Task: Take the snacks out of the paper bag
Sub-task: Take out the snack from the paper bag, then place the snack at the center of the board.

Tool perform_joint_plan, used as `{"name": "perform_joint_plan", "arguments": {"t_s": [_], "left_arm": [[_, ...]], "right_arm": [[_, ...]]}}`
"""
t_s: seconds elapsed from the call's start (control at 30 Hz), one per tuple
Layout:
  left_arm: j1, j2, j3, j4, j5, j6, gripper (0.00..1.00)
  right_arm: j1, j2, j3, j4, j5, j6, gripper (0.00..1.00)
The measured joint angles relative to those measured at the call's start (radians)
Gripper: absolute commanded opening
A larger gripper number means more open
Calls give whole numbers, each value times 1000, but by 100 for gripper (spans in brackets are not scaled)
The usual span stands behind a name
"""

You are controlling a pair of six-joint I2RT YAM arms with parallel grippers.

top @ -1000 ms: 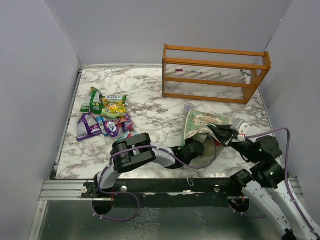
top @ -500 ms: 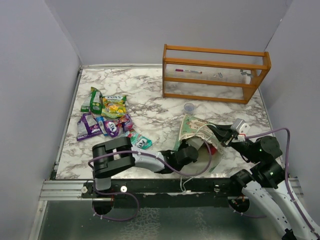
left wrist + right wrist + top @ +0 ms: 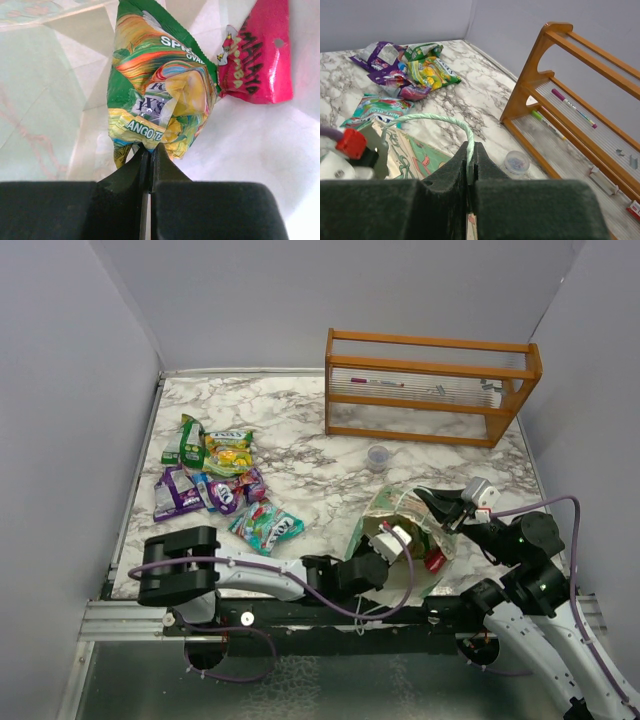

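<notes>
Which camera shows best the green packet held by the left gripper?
The left wrist view: the green packet fills the middle of the frame, pinched at its lower edge by the left gripper. In the top view the paper bag hides part of it; the right wrist view does not show it.

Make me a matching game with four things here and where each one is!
1. green packet
2. pink packet
3. clear cup
4. string handle

A. on the table near the orange rack
B. pinched in the right pincer
C. pinched in the left pincer
D. lying loose inside the paper bag

Pairs: 1-C, 2-D, 3-A, 4-B
</notes>
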Motion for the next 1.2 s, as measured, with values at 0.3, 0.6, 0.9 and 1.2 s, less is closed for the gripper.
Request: {"name": "perform_joint_plan", "arguments": {"t_s": [0.3,0.6,0.9,1.2], "left_arm": [[-37,-258,-41,-145,-30,-36,0],[-39,-483,-45,-298,31,-48,0],[-41,-760,-47,-516,167,-54,0],[-41,-1059,-27,-764,150,-151,0]], "right_arm": [[0,0,0,0,0,0,2],[0,0,0,0,0,0,2],[0,0,0,0,0,0,2],[0,2,0,0,0,-1,2]]}}
